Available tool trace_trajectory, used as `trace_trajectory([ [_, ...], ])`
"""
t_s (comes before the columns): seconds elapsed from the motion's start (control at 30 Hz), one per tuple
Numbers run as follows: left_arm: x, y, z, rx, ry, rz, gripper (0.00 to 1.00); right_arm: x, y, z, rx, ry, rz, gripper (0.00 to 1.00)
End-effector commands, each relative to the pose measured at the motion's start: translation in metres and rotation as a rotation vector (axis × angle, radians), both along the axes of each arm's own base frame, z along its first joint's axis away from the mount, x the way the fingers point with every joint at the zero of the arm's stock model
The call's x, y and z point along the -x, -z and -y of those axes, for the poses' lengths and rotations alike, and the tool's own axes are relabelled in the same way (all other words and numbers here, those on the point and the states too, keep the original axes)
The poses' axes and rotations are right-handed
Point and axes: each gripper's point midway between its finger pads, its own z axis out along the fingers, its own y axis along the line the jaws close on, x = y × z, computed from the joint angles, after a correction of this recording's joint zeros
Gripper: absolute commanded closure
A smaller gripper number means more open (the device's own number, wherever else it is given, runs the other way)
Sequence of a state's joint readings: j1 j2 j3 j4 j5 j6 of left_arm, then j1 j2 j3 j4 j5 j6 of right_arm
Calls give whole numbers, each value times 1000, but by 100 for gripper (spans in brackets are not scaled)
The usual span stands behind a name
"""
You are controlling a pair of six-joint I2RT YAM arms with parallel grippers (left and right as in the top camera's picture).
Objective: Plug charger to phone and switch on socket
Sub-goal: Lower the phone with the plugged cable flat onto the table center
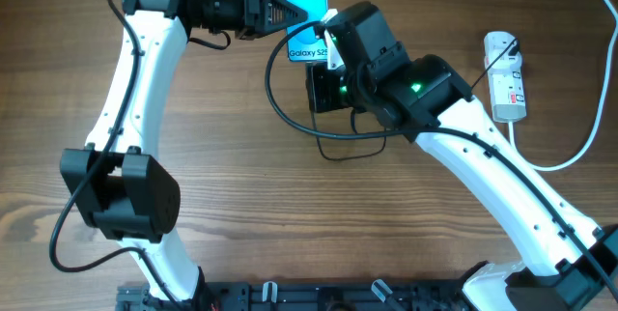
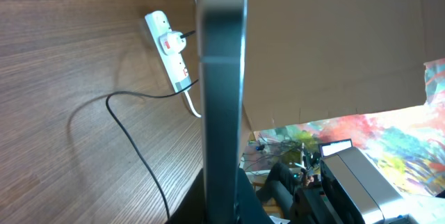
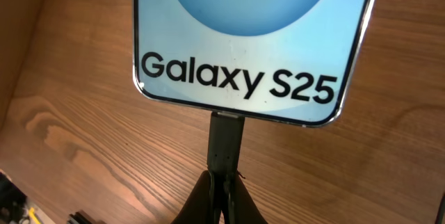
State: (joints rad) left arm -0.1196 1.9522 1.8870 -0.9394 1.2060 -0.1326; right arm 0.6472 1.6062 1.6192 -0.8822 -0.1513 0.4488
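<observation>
The left gripper, reaching in along the far edge of the bench, is closed on the phone, which shows edge-on in the left wrist view. The phone's cyan screen faces up, its white "Galaxy S25" strip toward the right arm. The right gripper pinches the small plug tip of the charger, which is touching the phone's bottom edge. The thin black cable loops on the bench under that arm. The socket lies well apart at far right.
</observation>
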Motion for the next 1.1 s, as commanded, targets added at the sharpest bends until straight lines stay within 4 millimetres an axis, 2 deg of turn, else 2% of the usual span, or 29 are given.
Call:
trace_trajectory([
  [0.0,24,-26,11,85,81,-1,96,-18,-23,0,-22,17,121,96],
  [0.23,25,-27,12,93,86,-6,96,-21,-27,-2,-35,18,136,94],
  [0.33,22,-23,11,67,70,0,96,-19,-27,-3,-41,12,127,83],
  [0.37,20,-20,10,48,58,3,96,-17,-27,-5,-52,-2,118,73],
  [0.4,17,-16,8,21,40,6,96,-14,-27,-8,-64,-17,109,67],
  [0.5,6,-1,2,-65,-32,-22,96,-6,-28,-13,-90,-51,82,67],
  [0.63,-12,34,-21,-280,-210,-100,96,4,-18,-4,-45,-48,31,64],
  [0.7,-16,49,-32,-368,-261,-114,96,9,-10,3,-10,-39,-2,50],
  [0.87,-18,75,-49,-498,-316,-158,96,24,6,16,52,-27,-87,1],
  [1.07,-1,123,-40,-545,-254,-288,96,25,26,63,167,239,-201,0],
])
